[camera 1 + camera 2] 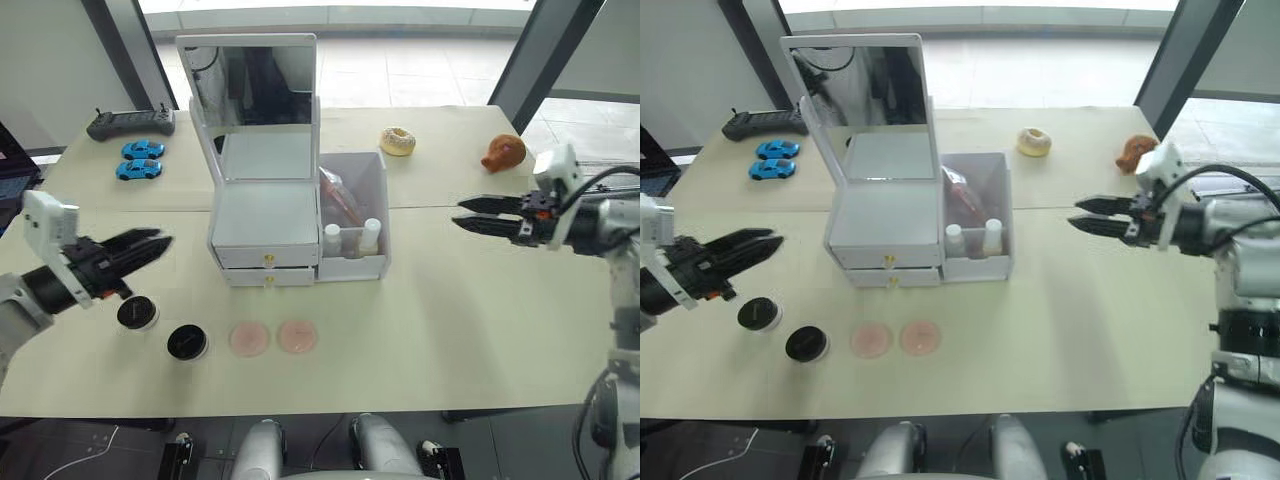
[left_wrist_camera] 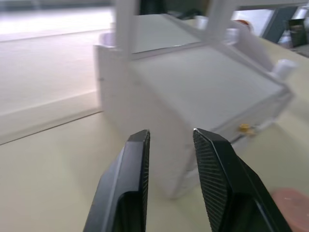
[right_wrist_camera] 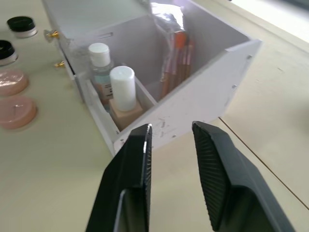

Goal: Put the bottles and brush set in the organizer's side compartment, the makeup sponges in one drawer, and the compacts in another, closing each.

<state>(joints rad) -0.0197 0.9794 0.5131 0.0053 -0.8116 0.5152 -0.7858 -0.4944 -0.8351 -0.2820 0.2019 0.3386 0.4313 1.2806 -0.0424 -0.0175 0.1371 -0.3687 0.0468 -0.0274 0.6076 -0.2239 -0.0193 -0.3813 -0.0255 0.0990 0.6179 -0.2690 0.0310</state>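
The white organizer (image 1: 265, 215) stands mid-table with its mirror up and both gold-knobbed drawers shut. Its side compartment (image 1: 372, 195) holds two white-capped bottles (image 3: 122, 89) and the brush set (image 3: 175, 55). In front lie two pink makeup sponges (image 1: 273, 338) and, left of them, two black compacts (image 1: 160, 328). My left gripper (image 1: 150, 243) hovers open left of the organizer, above the compacts. My right gripper (image 1: 468, 215) hovers open to the right of the side compartment. Both hold nothing.
At the back of the table lie a black controller (image 1: 130, 123), two blue toy cars (image 1: 140, 160), a doughnut (image 1: 398, 141) and a brown toy (image 1: 503, 152). Bare table lies to the right of the organizer.
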